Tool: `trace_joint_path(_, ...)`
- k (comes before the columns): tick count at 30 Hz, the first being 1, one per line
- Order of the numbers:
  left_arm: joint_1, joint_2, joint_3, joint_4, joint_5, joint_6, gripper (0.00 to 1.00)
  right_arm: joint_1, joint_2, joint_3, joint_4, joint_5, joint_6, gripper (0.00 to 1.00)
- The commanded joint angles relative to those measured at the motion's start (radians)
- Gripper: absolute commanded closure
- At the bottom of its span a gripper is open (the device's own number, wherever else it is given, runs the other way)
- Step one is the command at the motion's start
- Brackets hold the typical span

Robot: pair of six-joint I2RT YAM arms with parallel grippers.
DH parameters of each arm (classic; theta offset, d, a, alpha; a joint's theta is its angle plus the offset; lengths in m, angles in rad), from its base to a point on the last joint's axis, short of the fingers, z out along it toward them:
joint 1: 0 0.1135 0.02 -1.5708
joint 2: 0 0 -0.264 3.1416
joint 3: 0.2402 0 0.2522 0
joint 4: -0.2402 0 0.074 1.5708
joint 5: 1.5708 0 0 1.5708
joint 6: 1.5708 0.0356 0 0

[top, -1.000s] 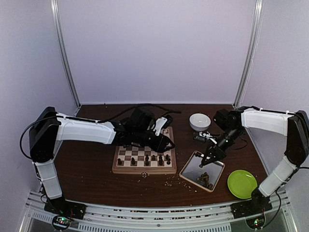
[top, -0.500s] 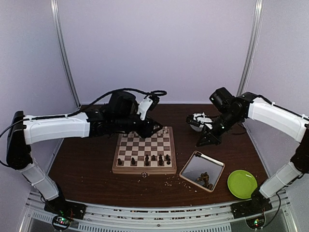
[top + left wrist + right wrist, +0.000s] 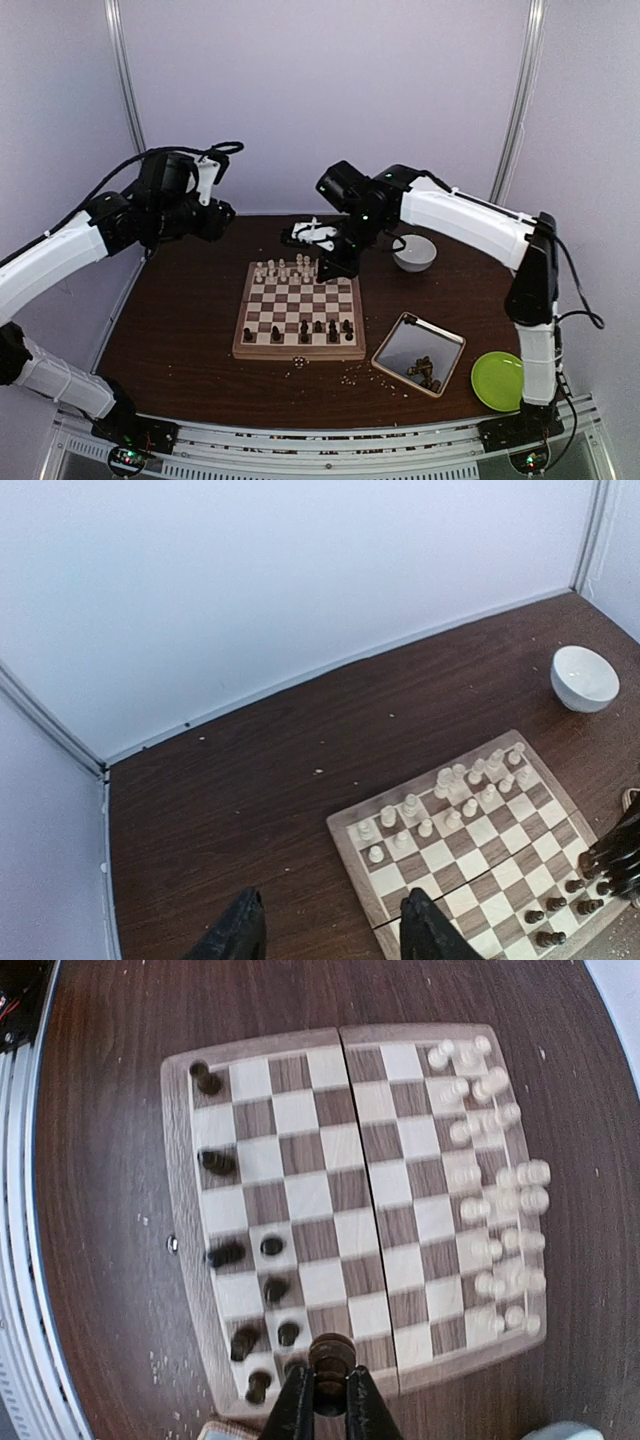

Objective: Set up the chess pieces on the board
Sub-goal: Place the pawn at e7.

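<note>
The board [image 3: 300,345] lies mid-table, with cream chess pieces [image 3: 285,269] on its far rows and several dark ones [image 3: 318,327] on its near rows. More dark pieces [image 3: 425,371] lie in the metal tray [image 3: 400,340]. My right gripper [image 3: 330,1382] is shut on a dark piece [image 3: 330,1350] and hangs over the board [image 3: 300,1190] near its edge; in the top view the right gripper [image 3: 327,270] is over the board's far right corner. My left gripper [image 3: 332,896] is open and empty, raised high to the left of the board [image 3: 350,832].
A white bowl [image 3: 413,252] stands behind the tray, and a green plate [image 3: 500,380] sits at the front right. Pale crumbs [image 3: 350,378] are scattered in front of the board. The left arm [image 3: 60,245] arches high over the table's left side.
The left arm lifted off the board and swung back to the upper left, its jaws a little wider. The right arm went from the tray across to the board's far right corner.
</note>
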Motion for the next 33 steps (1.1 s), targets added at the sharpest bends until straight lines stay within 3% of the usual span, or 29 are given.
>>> trace_joint_path(1,0.064,-0.088,-0.084,0.069,-0.029,0.018,0.52,0.058,0.212,0.278,-0.118,0.092,0.041,0.92)
trace_joint_path(13,0.097,-0.131,-0.09,0.062,0.03,0.017,0.52,0.139,0.368,0.332,-0.067,0.119,0.032,0.93)
trace_joint_path(33,0.099,-0.126,-0.093,0.062,0.057,0.019,0.52,0.153,0.429,0.348,-0.083,0.091,0.02,0.92)
